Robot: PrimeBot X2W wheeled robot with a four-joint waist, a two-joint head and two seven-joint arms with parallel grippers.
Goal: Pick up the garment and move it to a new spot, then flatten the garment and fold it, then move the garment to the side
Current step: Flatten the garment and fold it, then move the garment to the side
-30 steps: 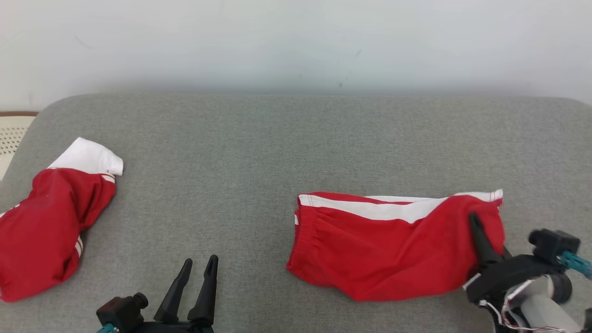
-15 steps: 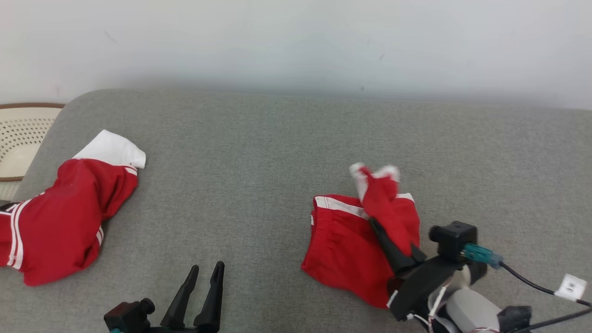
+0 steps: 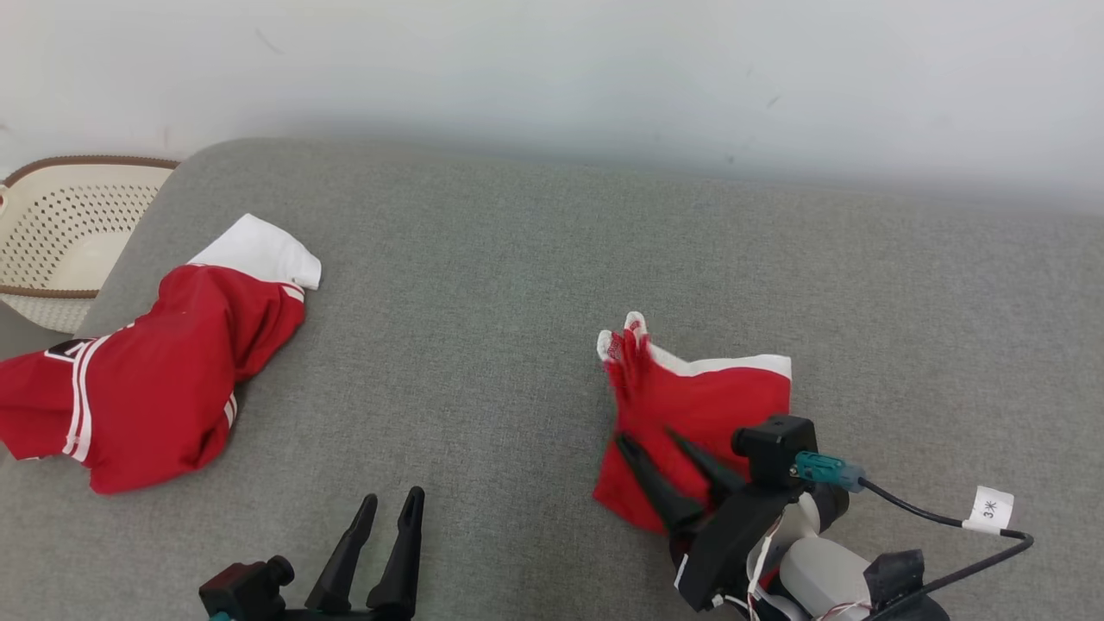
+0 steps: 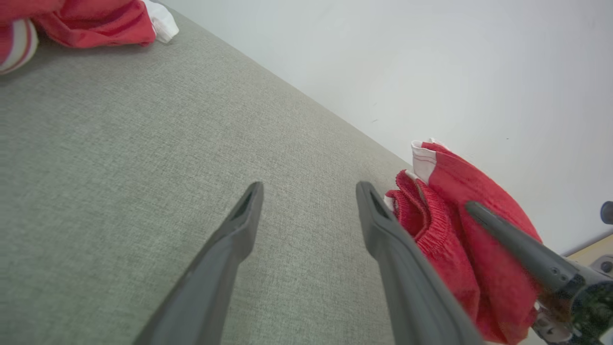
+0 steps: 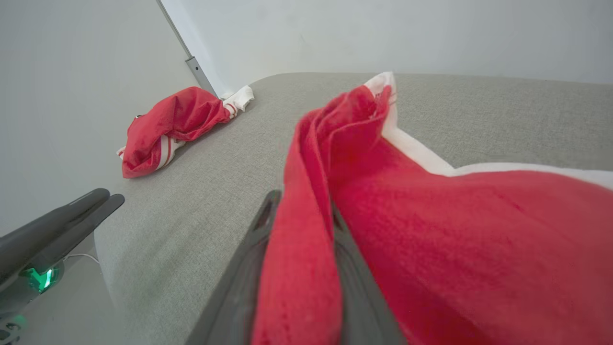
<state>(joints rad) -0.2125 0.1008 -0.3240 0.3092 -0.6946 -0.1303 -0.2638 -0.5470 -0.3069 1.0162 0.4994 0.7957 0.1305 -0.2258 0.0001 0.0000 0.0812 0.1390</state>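
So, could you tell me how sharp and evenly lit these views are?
Head view: soft even light, no glare; shorts slightly smeared at one corner. Right wrist view: cloth at the right gripper is close and blurred; far jersey crisper. Left wrist view: sofa weave sharp.

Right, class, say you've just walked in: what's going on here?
The robot's right claw is at the folded red shorts on the grey cushion, fingers apart with a fold of cloth between them. The left claw hangs open and empty nearby. A second red-and-white garment lies crumpled at the left, beside a basket.
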